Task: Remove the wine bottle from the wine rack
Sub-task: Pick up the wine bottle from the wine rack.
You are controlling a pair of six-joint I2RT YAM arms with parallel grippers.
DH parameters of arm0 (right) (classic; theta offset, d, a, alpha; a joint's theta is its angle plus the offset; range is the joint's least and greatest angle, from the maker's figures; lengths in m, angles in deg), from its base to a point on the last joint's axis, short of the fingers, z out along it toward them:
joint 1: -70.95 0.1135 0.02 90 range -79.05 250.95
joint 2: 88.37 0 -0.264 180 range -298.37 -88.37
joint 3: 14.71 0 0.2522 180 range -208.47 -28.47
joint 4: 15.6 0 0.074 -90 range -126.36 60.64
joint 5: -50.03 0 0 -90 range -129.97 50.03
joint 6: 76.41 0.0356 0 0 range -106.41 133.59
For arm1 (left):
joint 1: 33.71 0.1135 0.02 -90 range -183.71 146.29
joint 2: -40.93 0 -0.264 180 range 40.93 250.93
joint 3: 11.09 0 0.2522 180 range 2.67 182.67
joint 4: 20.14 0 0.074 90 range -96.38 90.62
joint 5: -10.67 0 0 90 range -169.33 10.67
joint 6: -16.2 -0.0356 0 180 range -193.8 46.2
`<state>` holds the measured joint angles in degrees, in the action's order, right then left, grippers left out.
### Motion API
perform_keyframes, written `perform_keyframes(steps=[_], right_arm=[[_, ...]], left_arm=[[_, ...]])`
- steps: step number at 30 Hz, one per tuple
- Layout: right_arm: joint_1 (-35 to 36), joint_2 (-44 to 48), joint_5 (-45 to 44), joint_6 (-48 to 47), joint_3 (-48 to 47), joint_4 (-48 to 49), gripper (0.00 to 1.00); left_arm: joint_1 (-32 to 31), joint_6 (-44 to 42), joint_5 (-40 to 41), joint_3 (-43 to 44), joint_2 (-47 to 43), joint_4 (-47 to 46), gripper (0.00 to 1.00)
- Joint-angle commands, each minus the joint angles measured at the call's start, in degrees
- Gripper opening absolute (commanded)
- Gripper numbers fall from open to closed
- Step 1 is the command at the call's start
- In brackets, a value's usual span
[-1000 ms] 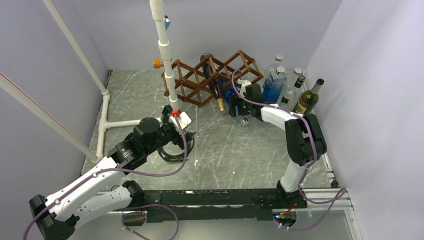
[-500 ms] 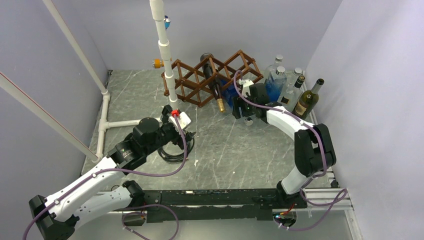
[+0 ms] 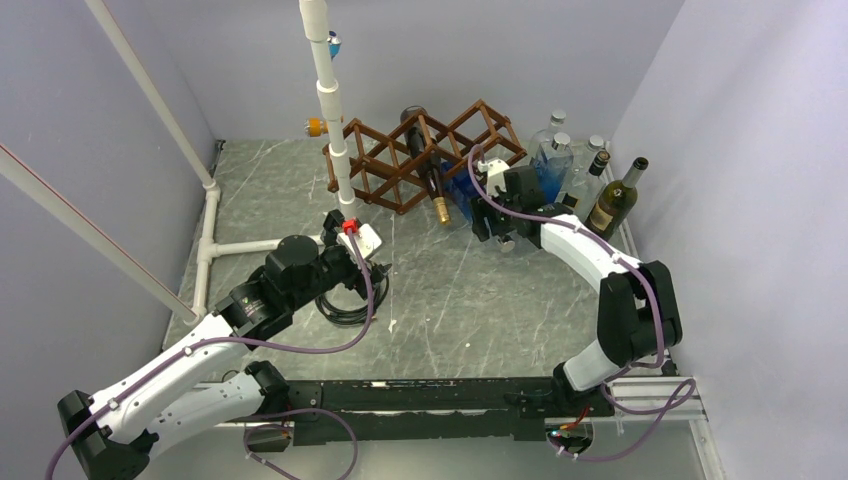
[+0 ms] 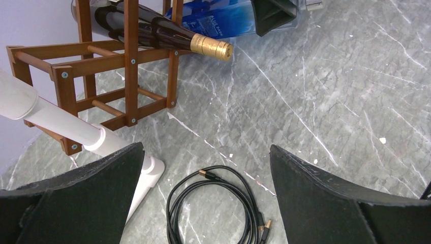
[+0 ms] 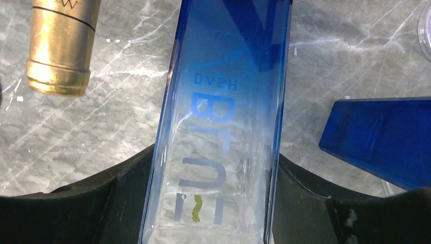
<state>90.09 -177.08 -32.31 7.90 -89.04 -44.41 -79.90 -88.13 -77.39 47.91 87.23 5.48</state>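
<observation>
Dark glass wine bottle (image 4: pixel 152 31) w/ gold foil cap lay in the dark brown wooden lattice rack (image 4: pixel 131 61), neck poking out. Prob. heavy, stiff, slick, fragile: your best hold was the neck. Left pincer (image 4: pixel 204 152) was wide, empty; right pincer (image 5: pixel 216 168) straddled a clear blue glass bottle (image 5: pixel 223 101), clamped or not, cannot tell.

The wine rack (image 4: pixel 129 61), upper left in the left wrist view, is brown stained wood, dull satin, with small metal screws. The wine bottle (image 4: pixel 152 33) is dark glossy glass capped in shiny gold foil. The table (image 4: pixel 315 91) looks like smooth grey marble. The PVC pipe (image 4: pixel 66 122) is smooth white plastic. The left gripper (image 4: pixel 206 148) has matt black, grainy pads (image 4: pixel 325 198). The blue bottle (image 5: pixel 223 117) is glossy translucent glass.
</observation>
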Motion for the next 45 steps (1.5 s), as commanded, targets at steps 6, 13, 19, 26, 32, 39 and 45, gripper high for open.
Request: perform_keyframes(steps=[6,13,19,26,32,39,45], right_arm=[[0.3,6.8,2.8,-5.5,-1.2,-6.2,0.0],[0.4,9.8,2.9,-6.1,-0.9,-10.0,0.0],[0.3,12.4,1.3,-4.4,0.5,-10.0,0.0],[-1.5,10.5,5.0,3.4,3.3,-5.7,0.0],[-2.4,8.9,5.3,8.0,7.0,-1.9,0.0],[-4.2,10.7,5.3,13.9,13.5,5.0,0.0],[-6.3,14.6,9.7,16.2,16.4,6.3,0.0]], left_arm=[[0.2,-0.6,0.7,1.1,-0.9,-1.5,0.99],[0.2,-0.6,0.6,1.1,-0.9,-1.4,0.99],[0.4,-0.5,0.5,1.1,-0.9,-1.4,0.99],[0.3,-0.6,0.7,1.1,-0.9,-1.4,0.99],[0.2,-0.8,0.9,0.9,-1.1,-1.6,0.99],[0.3,-0.8,0.9,0.9,-1.0,-1.5,0.99],[0.2,-0.8,0.9,0.8,-0.9,-1.6,0.99]])
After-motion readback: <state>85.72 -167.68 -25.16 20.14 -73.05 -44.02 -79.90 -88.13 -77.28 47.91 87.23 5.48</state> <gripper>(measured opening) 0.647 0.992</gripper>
